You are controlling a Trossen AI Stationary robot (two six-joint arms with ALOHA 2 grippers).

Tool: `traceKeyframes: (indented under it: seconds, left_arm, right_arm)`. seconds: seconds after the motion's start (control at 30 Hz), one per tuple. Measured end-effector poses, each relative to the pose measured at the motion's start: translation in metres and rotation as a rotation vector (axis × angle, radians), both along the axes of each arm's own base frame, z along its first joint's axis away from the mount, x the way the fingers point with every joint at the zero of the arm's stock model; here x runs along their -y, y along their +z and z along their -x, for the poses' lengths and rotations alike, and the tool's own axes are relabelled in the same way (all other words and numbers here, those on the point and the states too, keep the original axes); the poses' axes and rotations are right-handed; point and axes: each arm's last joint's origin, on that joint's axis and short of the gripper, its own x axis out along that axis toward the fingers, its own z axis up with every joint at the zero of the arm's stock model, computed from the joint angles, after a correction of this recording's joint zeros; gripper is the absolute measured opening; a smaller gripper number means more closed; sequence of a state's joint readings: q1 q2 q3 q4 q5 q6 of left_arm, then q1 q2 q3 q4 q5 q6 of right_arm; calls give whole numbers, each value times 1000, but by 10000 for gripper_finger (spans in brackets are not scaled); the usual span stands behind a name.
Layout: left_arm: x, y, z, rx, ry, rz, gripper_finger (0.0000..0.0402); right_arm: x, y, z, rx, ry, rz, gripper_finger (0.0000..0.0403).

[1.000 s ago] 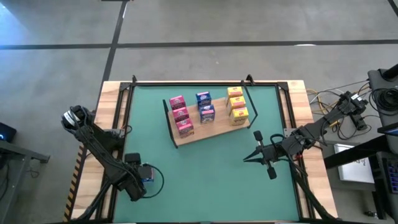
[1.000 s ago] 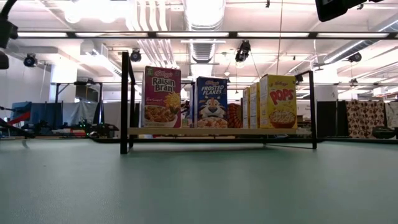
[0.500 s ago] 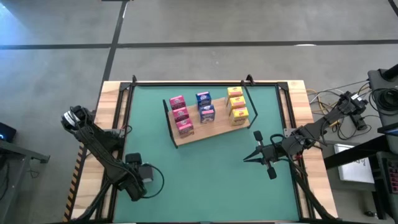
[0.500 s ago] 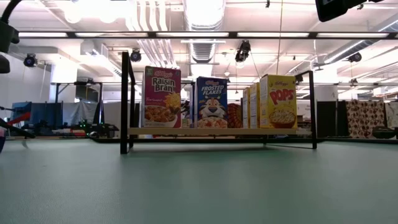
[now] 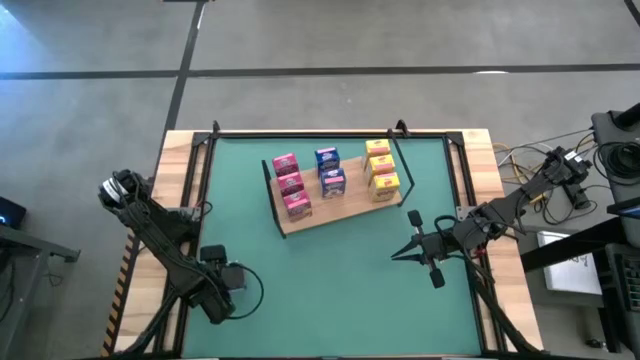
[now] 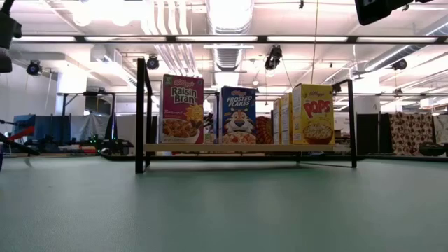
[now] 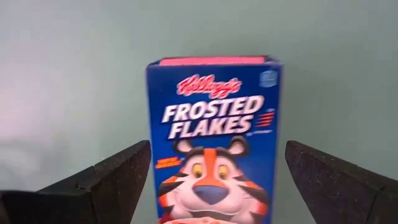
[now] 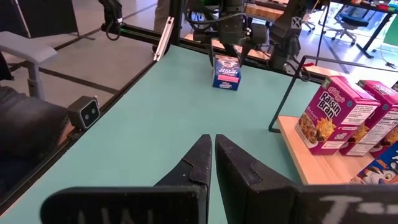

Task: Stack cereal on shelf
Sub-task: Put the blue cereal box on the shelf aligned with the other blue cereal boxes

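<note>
A blue Frosted Flakes box (image 7: 214, 124) is held just above the green mat near its front-left corner, seen from across the table as a small blue box (image 8: 226, 71). My left gripper (image 7: 217, 148) is closed on the box, with one finger on each side of it. In the high view the left gripper (image 5: 228, 282) covers part of the box. On the wooden shelf (image 5: 335, 210) stand three pink boxes (image 5: 290, 186), two blue boxes (image 5: 330, 172) and three yellow boxes (image 5: 380, 170). My right gripper (image 8: 213, 142) is shut and hovers right of the shelf's near end (image 5: 396, 256). My left gripper has its fingers (image 7: 121, 171) level with the box's two narrow sides (image 7: 277, 155), slanting down from the table's left. A thin strip of mat shows beside one finger. I cannot tell whether either finger touches the box.
The shelf's black wire frames (image 6: 143, 115) rise at both ends of the board (image 6: 238, 148). A black rail frame (image 5: 330, 134) runs round the mat. Open mat (image 5: 340, 290) lies between the shelf and the near edge. Cables and equipment (image 5: 580, 170) sit off the table's right side.
In the high view my left gripper has stayed over the blue box. The box showed beside the gripper a second ago and still shows beside it, now looking grey. The right arm and the shelf have kept still.
</note>
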State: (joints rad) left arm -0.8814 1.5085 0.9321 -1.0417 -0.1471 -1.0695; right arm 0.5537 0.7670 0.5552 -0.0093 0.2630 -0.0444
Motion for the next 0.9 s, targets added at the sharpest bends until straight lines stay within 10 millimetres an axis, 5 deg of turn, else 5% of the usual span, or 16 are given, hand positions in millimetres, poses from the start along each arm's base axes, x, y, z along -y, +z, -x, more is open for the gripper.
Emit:
traceKeyframes:
  seconds: [0.9]
  left_arm:
    - [-7,-15,5,12,41,-19,354]
  right_arm:
    - [0,0,0,-2,-2,-6,13]
